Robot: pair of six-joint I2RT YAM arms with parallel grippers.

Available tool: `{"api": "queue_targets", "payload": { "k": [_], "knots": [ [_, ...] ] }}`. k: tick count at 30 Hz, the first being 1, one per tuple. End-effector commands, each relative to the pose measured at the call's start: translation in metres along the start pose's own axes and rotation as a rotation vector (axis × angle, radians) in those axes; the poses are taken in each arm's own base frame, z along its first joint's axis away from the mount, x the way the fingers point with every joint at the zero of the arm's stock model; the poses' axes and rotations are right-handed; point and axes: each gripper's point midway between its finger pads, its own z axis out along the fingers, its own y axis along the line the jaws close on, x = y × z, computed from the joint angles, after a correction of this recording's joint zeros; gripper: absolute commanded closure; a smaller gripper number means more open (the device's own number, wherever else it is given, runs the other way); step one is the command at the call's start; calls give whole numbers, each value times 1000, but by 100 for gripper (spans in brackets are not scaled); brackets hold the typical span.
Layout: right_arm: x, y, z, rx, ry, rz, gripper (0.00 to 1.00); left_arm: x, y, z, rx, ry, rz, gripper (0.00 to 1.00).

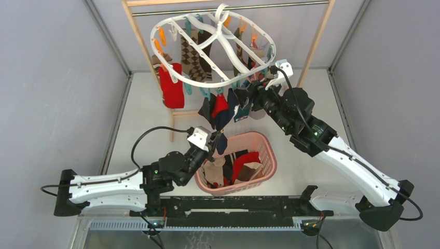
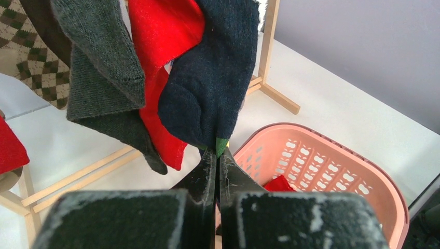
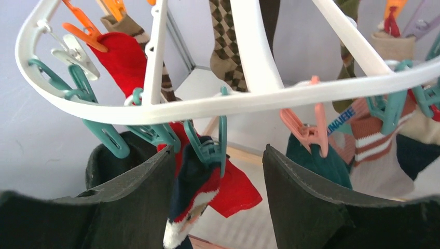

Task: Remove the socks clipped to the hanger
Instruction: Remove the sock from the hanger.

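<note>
Note the hanger (image 1: 154, 42) on the wooden rail (image 1: 136, 31) at the table's far edge, with the socks (image 1: 193, 58) clipped round its rim and a red sock (image 1: 172, 87) at its left edge. Below the near rim, find the left gripper (image 2: 217, 155) pressed together, pinching the foot of a navy sock (image 2: 212, 78). Keep that pull light and straight down toward the pink basket (image 1: 271, 153) beneath, to avoid swinging the frame. Further right, find the right gripper (image 3: 218, 155) spread wide, straddling a teal clip (image 3: 222, 132) on the near rim, probably the one holding this sock. Centre on the clip's tails, not the fabric, and squeeze. Only then draw down with the left and drop into the basket.
</note>
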Motion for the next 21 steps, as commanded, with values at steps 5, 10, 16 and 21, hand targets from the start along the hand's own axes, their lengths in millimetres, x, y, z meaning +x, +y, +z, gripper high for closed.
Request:
{"api": "queue_targets", "payload": {
  "k": [5, 10, 16, 21],
  "knots": [
    [-37, 18, 9, -95, -90, 17, 31, -1, -1, 0, 18, -19, -34, 100],
    [-34, 18, 15, -95, -82, 15, 31, -1, -1, 0, 20, -20, -34, 100],
    [-36, 18, 18, -90, -87, 17, 35, -2, -1, -2, 23, -22, -36, 100],
    [-37, 18, 20, -86, -94, 17, 41, -1, 0, -2, 22, -20, -34, 100]
  ]
}}
